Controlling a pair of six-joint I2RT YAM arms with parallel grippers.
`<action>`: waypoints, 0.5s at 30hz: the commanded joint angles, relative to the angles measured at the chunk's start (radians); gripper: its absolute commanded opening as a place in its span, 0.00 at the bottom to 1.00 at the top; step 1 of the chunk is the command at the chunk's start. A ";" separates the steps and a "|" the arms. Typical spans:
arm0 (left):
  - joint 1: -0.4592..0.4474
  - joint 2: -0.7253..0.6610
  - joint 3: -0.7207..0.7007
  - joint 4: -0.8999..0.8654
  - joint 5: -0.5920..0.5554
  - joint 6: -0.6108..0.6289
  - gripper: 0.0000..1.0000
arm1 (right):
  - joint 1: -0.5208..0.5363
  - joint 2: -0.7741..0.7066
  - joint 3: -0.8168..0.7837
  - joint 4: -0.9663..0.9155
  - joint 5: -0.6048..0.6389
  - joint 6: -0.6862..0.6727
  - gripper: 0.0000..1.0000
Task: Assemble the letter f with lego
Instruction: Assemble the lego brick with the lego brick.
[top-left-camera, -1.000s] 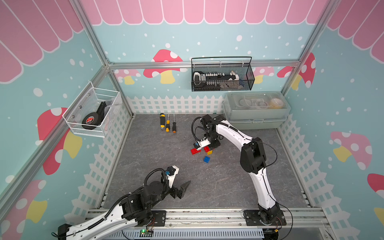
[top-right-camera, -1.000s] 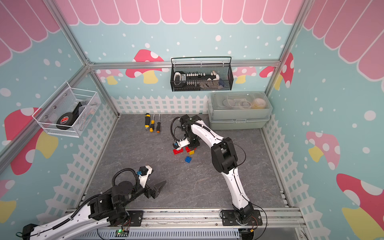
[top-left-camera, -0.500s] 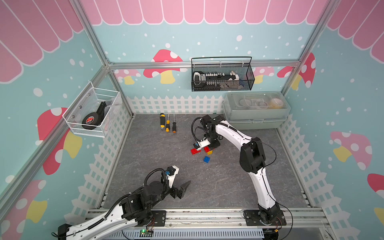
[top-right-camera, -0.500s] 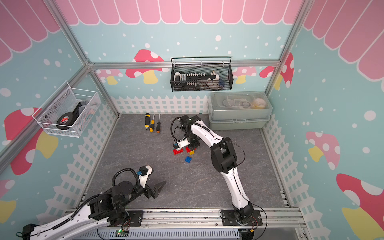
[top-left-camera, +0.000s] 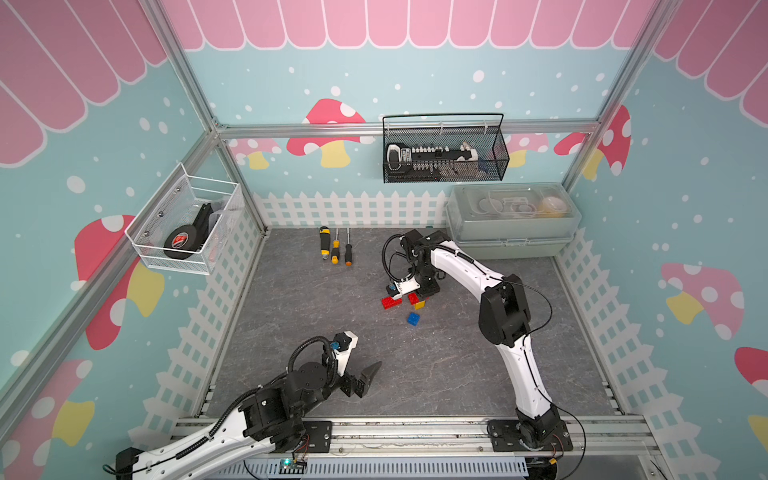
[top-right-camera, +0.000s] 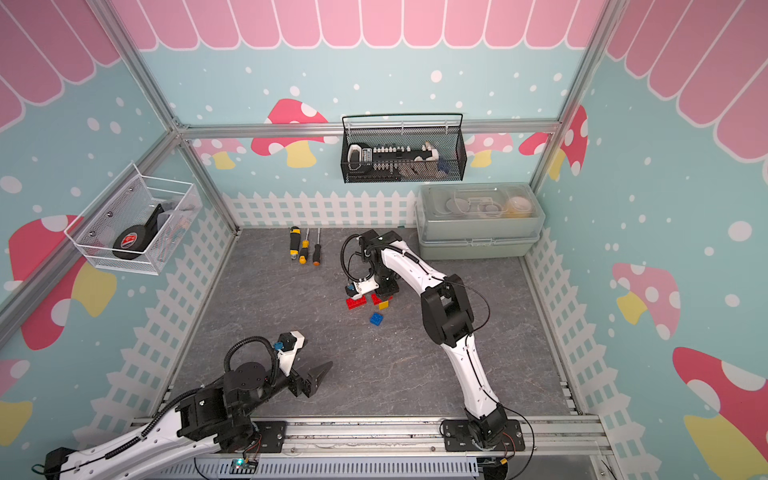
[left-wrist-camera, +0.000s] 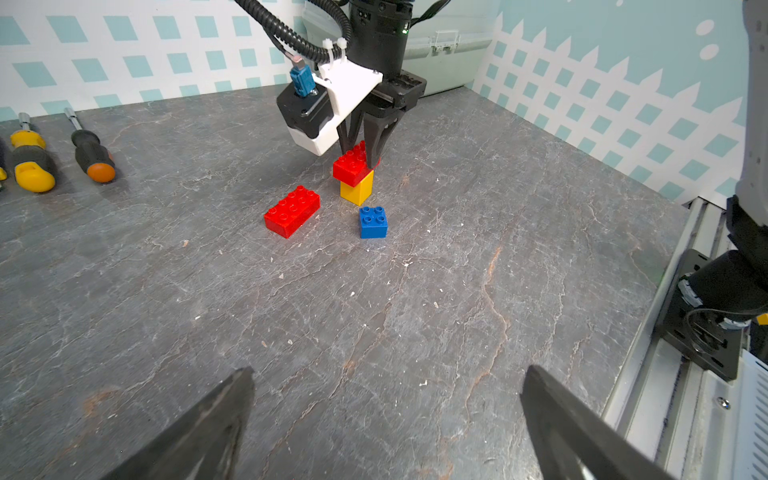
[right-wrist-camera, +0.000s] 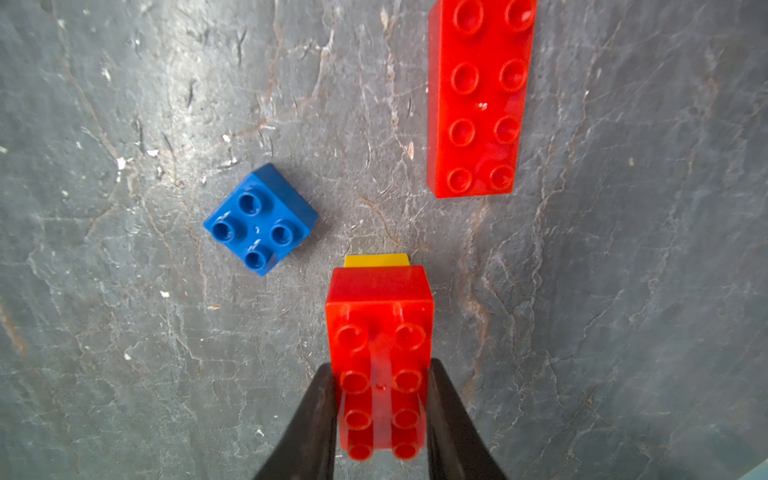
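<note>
The right fingers (right-wrist-camera: 307, 419) are clenching a red rectangular plastic brick (right-wrist-camera: 380, 332) atop a yellow square plastic brick (left-wrist-camera: 356, 189), a blue square plastic brick (top-left-camera: 413, 319) lying at its six o'clock, while the left fingers (left-wrist-camera: 199, 428) are hanging released.

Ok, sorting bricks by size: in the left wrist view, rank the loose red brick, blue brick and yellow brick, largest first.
1. Loose red brick.
2. Blue brick and yellow brick look alike; the yellow one is partly under the second red brick, so unranked.
</note>
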 joint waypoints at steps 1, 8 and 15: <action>-0.004 0.000 -0.010 0.014 0.004 0.016 0.99 | 0.003 0.068 0.007 -0.058 0.001 0.061 0.21; -0.005 0.002 -0.011 0.012 0.005 0.016 0.99 | 0.003 0.101 0.030 -0.089 0.007 0.156 0.20; -0.004 0.001 -0.010 0.014 0.006 0.017 0.99 | 0.005 0.123 0.074 -0.118 0.009 0.252 0.22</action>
